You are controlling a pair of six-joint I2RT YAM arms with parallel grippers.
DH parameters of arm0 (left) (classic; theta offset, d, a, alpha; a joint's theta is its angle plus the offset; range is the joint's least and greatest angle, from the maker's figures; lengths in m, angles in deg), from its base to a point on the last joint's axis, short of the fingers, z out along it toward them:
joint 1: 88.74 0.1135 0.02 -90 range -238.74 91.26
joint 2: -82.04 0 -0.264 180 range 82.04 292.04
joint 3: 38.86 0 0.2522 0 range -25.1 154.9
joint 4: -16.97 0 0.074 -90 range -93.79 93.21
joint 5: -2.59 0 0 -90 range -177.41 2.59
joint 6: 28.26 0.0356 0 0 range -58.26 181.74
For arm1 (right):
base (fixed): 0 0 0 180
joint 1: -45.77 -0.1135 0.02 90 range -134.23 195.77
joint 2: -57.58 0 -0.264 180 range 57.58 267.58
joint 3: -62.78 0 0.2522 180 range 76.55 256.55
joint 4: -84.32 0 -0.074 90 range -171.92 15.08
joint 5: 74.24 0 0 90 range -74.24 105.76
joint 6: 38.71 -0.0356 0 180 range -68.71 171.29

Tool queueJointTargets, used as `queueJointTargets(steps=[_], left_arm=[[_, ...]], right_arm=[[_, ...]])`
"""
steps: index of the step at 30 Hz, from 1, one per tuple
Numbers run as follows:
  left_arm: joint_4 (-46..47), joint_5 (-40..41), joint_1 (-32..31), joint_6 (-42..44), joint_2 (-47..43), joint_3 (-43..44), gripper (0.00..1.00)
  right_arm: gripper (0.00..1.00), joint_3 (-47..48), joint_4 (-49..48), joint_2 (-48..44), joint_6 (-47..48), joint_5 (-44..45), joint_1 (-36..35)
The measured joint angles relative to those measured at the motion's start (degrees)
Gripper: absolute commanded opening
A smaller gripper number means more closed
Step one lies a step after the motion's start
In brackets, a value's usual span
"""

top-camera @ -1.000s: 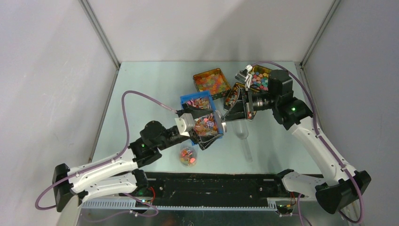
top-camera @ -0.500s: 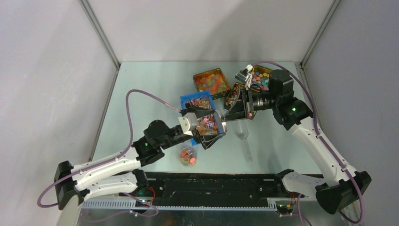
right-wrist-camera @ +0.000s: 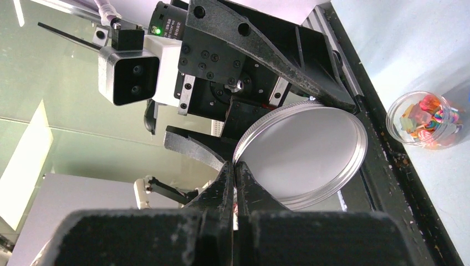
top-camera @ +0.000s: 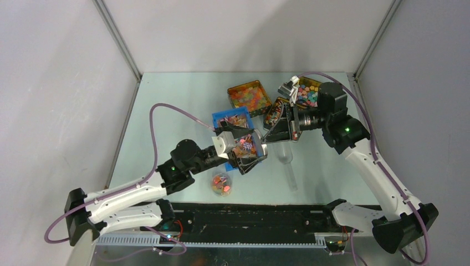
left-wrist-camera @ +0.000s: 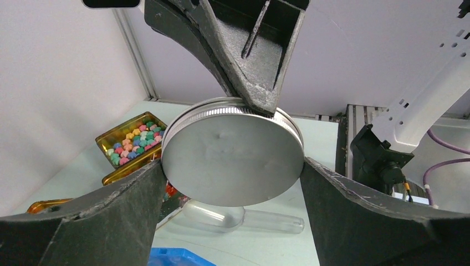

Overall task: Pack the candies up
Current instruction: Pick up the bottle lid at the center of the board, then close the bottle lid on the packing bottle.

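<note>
Round metal lid (left-wrist-camera: pixel 233 158); clear tube (left-wrist-camera: pixel 266 221) lying flat; gold tin (left-wrist-camera: pixel 128 170) of pastel sweets.

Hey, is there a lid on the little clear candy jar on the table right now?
No. In the right wrist view the jar stands open-topped with its candies showing, and the metal lid is held up apart from it.
</note>
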Motion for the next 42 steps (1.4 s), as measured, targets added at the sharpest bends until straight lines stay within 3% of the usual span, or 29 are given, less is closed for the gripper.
queueJointTargets(steps=[3,8,15,20,31,34,42], left_arm=[[-0.4,-0.2,0.0,0.0,0.0,0.1,0.87],[-0.9,-0.2,0.0,0.0,-0.1,0.1,0.81],[-2.5,-0.2,0.0,0.0,-0.9,0.1,0.8],[-4.2,0.2,0.0,0.0,-2.5,0.0,0.8],[-22.0,4.4,0.0,0.2,-10.2,-1.3,0.8],[-27.9,6.2,0.0,-0.5,-13.8,-3.6,0.8],[-42.0,11.6,-0.1,-5.7,-20.9,-6.4,0.77]], right_arm=[[0.02,0.0,0.0,-0.1,0.0,0.0,0.0],[0.18,0.0,0.5,-0.1,0.5,0.3,0.0],[0.35,0.0,2.4,-0.1,2.0,1.3,0.0],[0.56,0.0,4.6,-0.1,3.7,2.3,0.5],[0.94,0.0,18.0,-0.1,13.9,10.3,3.1],[1.0,0.0,21.4,-0.1,16.8,12.6,3.2],[1.0,0.0,28.2,0.8,22.9,17.3,3.2]])
